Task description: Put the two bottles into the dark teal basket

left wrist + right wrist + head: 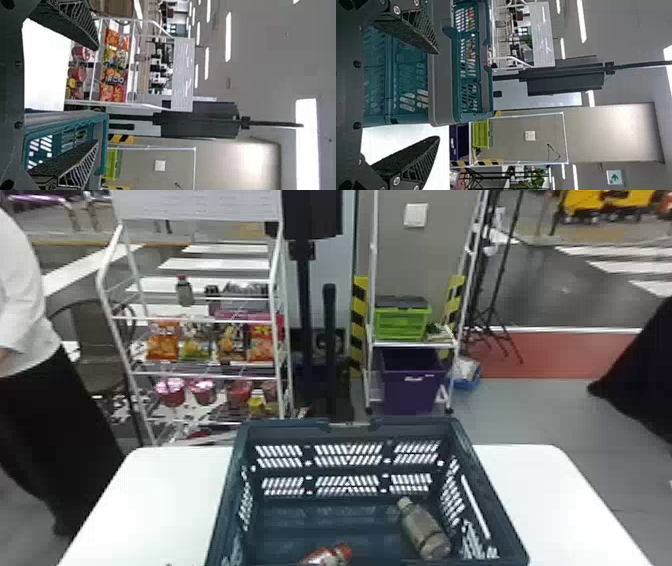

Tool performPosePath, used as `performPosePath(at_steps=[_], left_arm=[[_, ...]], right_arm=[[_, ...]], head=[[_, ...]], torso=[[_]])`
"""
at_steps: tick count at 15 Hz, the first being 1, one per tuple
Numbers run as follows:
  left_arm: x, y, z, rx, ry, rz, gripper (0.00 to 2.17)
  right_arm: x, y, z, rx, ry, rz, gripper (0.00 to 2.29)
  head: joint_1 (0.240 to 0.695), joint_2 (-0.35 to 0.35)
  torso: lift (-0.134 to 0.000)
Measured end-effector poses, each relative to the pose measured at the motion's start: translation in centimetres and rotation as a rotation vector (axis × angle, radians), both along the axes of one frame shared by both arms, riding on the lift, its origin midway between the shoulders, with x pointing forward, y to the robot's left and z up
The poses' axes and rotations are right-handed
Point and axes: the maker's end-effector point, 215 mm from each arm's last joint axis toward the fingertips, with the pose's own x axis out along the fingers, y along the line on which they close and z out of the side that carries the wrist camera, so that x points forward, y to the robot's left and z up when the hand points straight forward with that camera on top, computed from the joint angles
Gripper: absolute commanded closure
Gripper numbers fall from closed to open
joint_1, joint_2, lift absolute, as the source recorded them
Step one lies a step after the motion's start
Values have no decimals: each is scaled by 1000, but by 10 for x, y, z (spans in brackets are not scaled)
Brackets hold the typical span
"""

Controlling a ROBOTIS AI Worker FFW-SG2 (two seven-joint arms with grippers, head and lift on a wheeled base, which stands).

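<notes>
In the head view the dark teal basket (285, 505) stands on the white table. A bottle with a light cap (422, 530) lies tilted inside it at the right. A second bottle, reddish (327, 555), lies in the basket near the view's bottom edge, partly cut off. In the left wrist view my left gripper (98, 95) is open, nothing between its fingers, with the basket (105, 134) beyond. My right gripper (440, 95) stands open and holds nothing in the right wrist view, close to the basket's rim (443, 71).
White tabletop (165, 495) flanks the basket on both sides. Behind the table stand a snack rack (200, 372) and a rack with a green crate (402, 322) and a purple bin (412, 385).
</notes>
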Motion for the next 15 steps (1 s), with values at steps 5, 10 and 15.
performPosePath(at_steps=[5,10,15], left_arm=[[-36,-2,-39,-33,58,15,49],[-43,-9,-52,-43,86,9,49],[-45,-13,-53,-53,77,17,49]], right_arm=[[-1,10,8,-5,-3,18,130],[-1,17,11,-9,-7,31,130],[-2,19,12,-5,-12,35,130]], head=[[499,0],[499,0],[499,0]], torso=[[0],[0],[0]])
